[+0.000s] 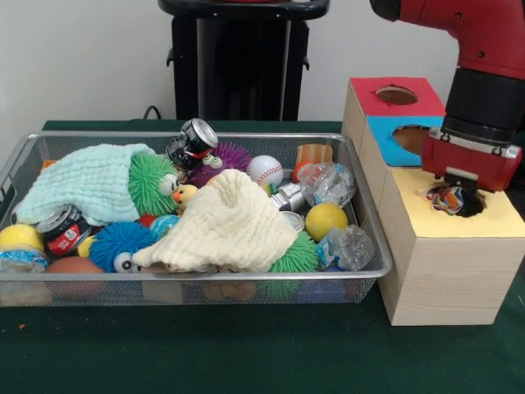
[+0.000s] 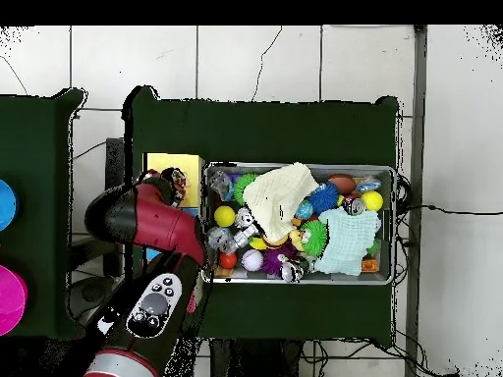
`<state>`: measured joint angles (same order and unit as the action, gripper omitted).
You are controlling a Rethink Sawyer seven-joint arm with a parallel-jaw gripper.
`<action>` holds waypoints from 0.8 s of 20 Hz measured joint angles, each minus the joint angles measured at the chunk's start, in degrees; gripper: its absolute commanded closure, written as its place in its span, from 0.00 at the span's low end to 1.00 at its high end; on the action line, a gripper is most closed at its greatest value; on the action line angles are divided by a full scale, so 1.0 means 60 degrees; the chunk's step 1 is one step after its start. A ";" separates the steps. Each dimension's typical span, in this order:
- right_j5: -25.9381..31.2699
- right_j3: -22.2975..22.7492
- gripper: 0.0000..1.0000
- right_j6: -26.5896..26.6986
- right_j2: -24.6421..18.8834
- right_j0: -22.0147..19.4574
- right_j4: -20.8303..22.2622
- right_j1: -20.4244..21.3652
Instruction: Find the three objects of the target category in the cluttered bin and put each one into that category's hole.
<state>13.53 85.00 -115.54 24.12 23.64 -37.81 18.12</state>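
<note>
The silver wire-mesh bin sits left of a row of wooden boxes; it also shows in the overhead view. My gripper hangs at a slight tilt over the round hole in the yellow box top. A small white cloth with coloured spots bunches at the hole's left rim, right under the gripper. I cannot tell whether the gripper still holds it. The overhead view shows the cloth by the arm's end, at the yellow top. No other spotted cloth shows in the bin.
A cream waffle towel and a mint-green towel cover much of the bin, among fuzzy balls, cans, a baseball and a yellow ball. The blue-topped box and the red-topped box stand behind the yellow one.
</note>
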 measured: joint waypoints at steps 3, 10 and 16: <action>0.0012 0.0271 1.00 0.0000 -0.0044 -0.0056 0.0215 0.0421; 0.0793 0.0513 1.00 0.0000 -0.0036 -0.0060 0.0701 0.1531; 0.1986 0.0436 1.00 0.0000 0.0087 -0.0050 0.1040 0.2287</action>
<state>25.44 87.62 -115.54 24.65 23.34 -31.57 31.84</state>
